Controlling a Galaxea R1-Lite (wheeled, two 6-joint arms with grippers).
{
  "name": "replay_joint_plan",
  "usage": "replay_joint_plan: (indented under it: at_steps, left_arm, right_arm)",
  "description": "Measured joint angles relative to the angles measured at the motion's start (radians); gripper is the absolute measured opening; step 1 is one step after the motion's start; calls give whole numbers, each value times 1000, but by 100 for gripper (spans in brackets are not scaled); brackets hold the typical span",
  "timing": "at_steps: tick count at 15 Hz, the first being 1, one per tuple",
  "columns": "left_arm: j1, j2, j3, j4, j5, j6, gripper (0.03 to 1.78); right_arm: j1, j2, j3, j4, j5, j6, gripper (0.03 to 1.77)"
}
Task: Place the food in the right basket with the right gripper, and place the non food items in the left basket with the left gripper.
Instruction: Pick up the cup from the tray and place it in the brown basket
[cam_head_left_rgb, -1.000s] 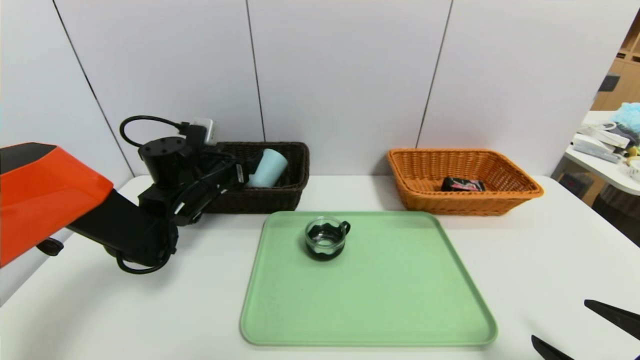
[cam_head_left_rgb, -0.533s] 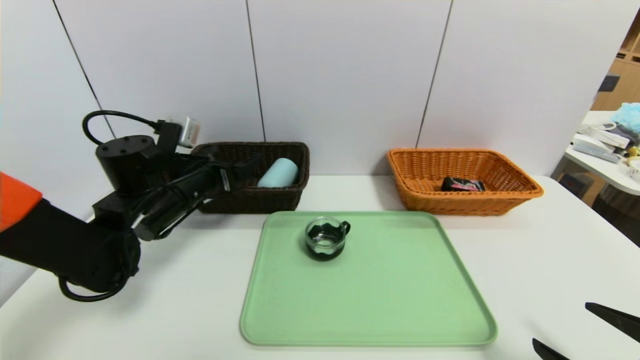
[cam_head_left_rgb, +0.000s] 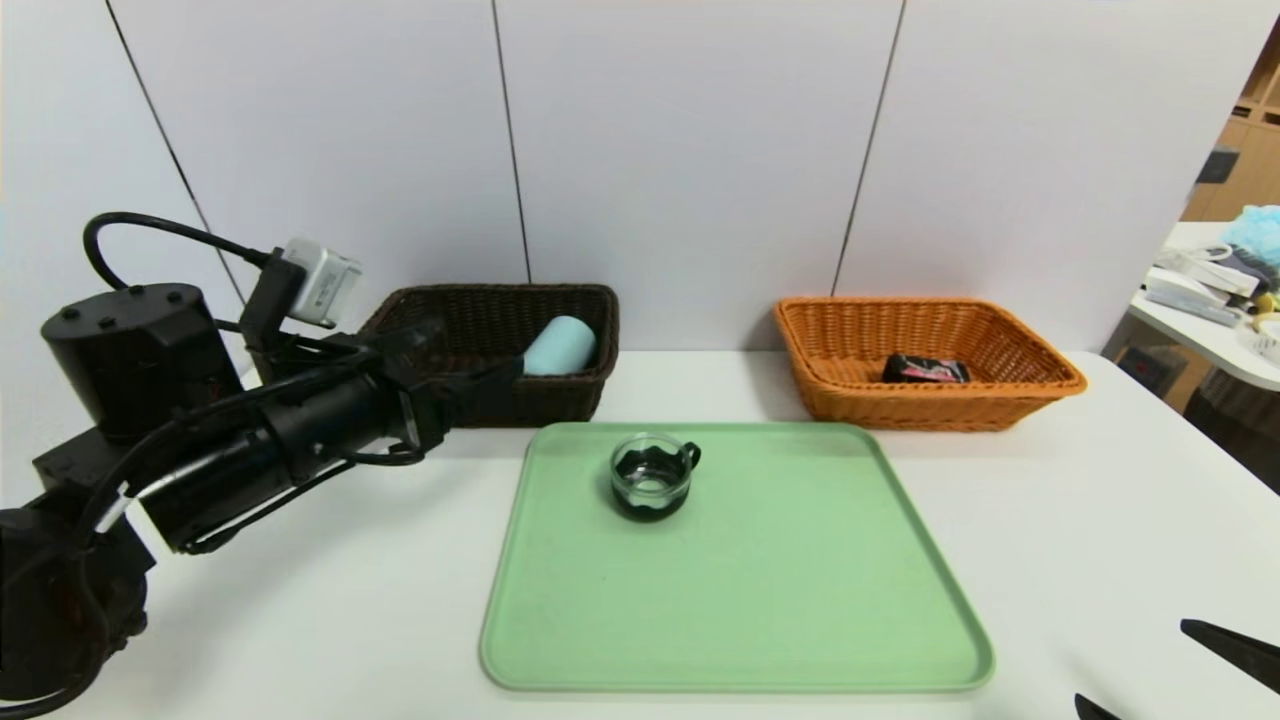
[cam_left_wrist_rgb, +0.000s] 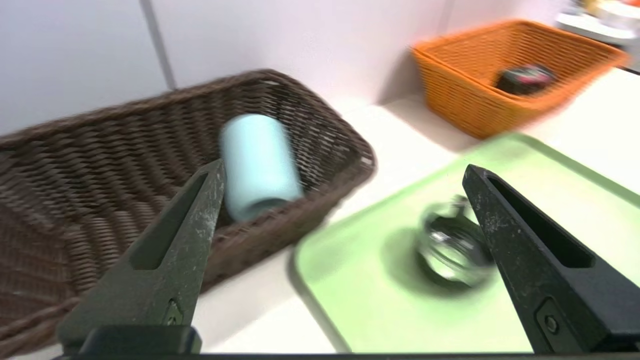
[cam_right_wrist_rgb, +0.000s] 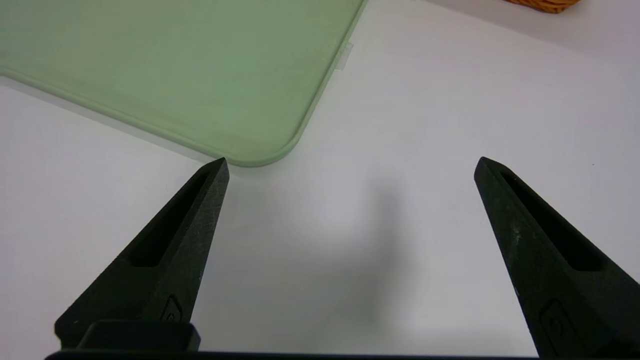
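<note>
Two pincers spread, left (cam_left_wrist_rgb: 344, 172) near dark basket (cam_head_left_rgb: 490, 300) holding tumbler (cam_head_left_rgb: 560, 346), right (cam_right_wrist_rgb: 352, 167) beyond tray's (cam_head_left_rgb: 740, 560) near corner.

And I can't read a single word, brand or number from here. Beyond the green tray (cam_head_left_rgb: 740, 570), off to its right, there's the small black packet (cam_head_left_rgb: 925, 370) in the orange basket (cam_head_left_rgb: 930, 400): I get pinkish-red and pale markings on it, too small to make out. Over to the left of the tray, here's the silver camera box (cam_head_left_rgb: 325, 282) on my left arm (cam_head_left_rgb: 260, 460), and yes, there are tiny marks on its face, but I can't tell letters from symbols. That's as much as my feeds give me: markings, all illegible.
</note>
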Motion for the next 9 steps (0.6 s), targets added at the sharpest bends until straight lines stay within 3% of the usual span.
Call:
replay_joint_plan:
  at_steps: [5,9]
  left_arm:
    - [-15,-147,-37,347,-197,57,169]
    - [-16,-186,-115,594,-277,204,169]
  right_arm:
    - [0,-50,-9,41,3,0,169]
    - [0,-86,-7,72,2,1,169]
